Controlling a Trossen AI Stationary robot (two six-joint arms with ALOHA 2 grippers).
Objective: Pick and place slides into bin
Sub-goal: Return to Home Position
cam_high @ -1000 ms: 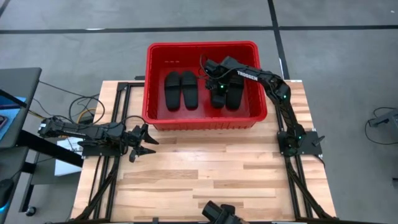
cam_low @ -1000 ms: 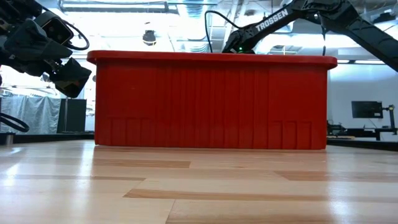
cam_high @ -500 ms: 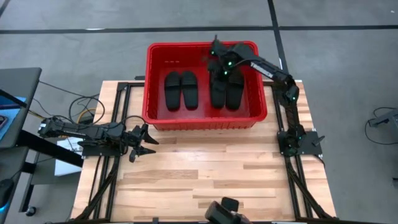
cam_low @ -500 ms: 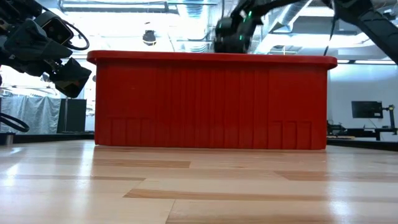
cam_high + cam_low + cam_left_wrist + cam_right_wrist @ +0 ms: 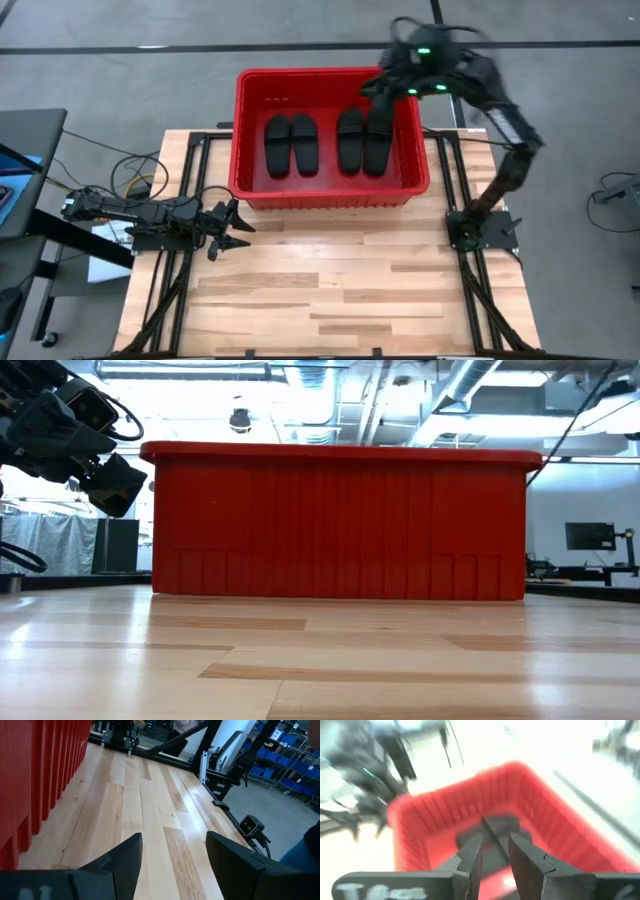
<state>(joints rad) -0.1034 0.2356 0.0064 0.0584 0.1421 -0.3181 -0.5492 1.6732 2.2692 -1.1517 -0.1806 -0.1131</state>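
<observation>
The red bin (image 5: 330, 190) stands at the table's far middle, and its near wall fills the low view (image 5: 340, 520). Four black slides lie flat on its floor in two pairs, a left pair (image 5: 290, 146) and a right pair (image 5: 363, 141). The right wrist view shows slides blurred on the bin's floor (image 5: 495, 827). My right gripper (image 5: 380, 88) hangs high over the bin's far right corner, nearly shut and empty (image 5: 495, 852). My left gripper (image 5: 243, 232) waits open and empty by the table's left edge, near the bin's near left corner (image 5: 172, 855).
Bare wooden tabletop (image 5: 340, 270) stretches from the bin to the near edge. Black frame rails (image 5: 470, 280) run along both table sides. The left arm shows in the low view's upper left (image 5: 70, 430). A grey desk with cables (image 5: 30, 170) stands left of the table.
My right gripper has risen out of the bin from over the right pair of slides and swung up toward the far right corner, moving fast. The right pair of slides stays lying in the bin.
</observation>
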